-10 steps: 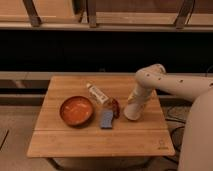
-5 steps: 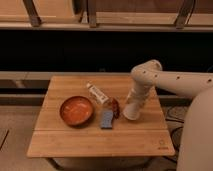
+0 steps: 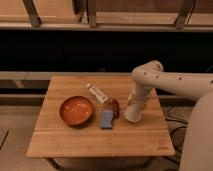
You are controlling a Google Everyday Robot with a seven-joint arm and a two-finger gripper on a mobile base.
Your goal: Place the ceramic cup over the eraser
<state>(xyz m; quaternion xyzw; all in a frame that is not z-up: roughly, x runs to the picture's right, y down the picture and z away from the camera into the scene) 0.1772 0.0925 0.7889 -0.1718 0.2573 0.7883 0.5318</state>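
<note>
Reaching straight down over the right half of the wooden table (image 3: 75, 145), the gripper (image 3: 133, 114) is hanging at the end of the white arm (image 3: 170, 82) with its tip above the tabletop, where a white shape that may be the ceramic cup (image 3: 132, 115) is sitting; whether it is gripping that cup cannot be told. Left of it are lying the orange bowl (image 3: 76, 110), the clear bottle (image 3: 97, 93), the flat blue-grey pad (image 3: 106, 119) and a brown lump (image 3: 114, 106), while the eraser cannot be made out.
</note>
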